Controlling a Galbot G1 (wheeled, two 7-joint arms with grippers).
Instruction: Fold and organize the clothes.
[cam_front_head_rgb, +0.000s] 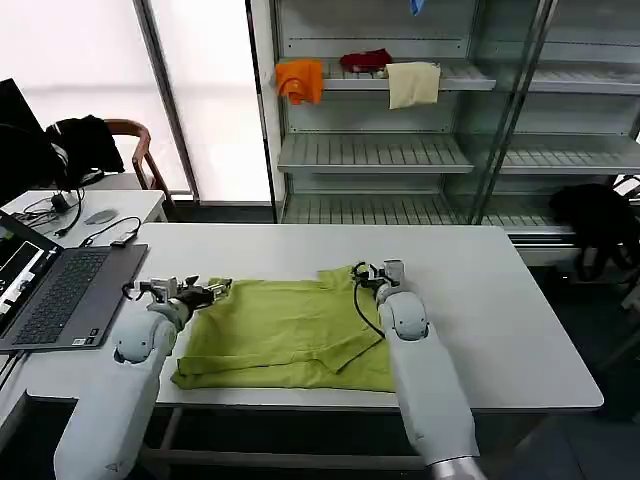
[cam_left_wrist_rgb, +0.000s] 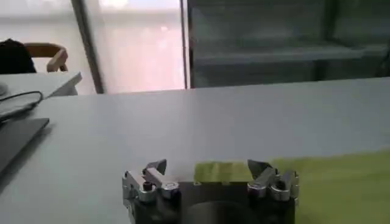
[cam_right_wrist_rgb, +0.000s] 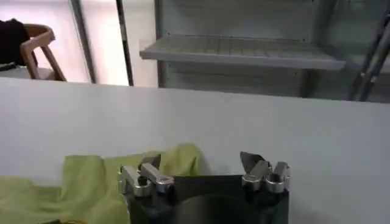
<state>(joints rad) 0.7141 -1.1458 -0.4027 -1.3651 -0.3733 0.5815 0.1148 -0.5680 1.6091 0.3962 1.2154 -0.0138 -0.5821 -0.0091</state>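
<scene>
On the white table (cam_front_head_rgb: 500, 300) the lime T-shirt (cam_front_head_rgb: 290, 335) is lying partly folded, left gripper (cam_left_wrist_rgb: 210, 172) and right gripper (cam_right_wrist_rgb: 204, 169) hovering at its far corners, jaws apart, so both should be pinching fabric edges evenly before folding.

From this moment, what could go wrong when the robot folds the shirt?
Both grippers look open at the far corners of the T-shirt: left gripper, right gripper. Risks:
1. A finger may close on the table and miss the thin fabric.
2. The right corner is bunched, so the fold may come out crooked.
</scene>
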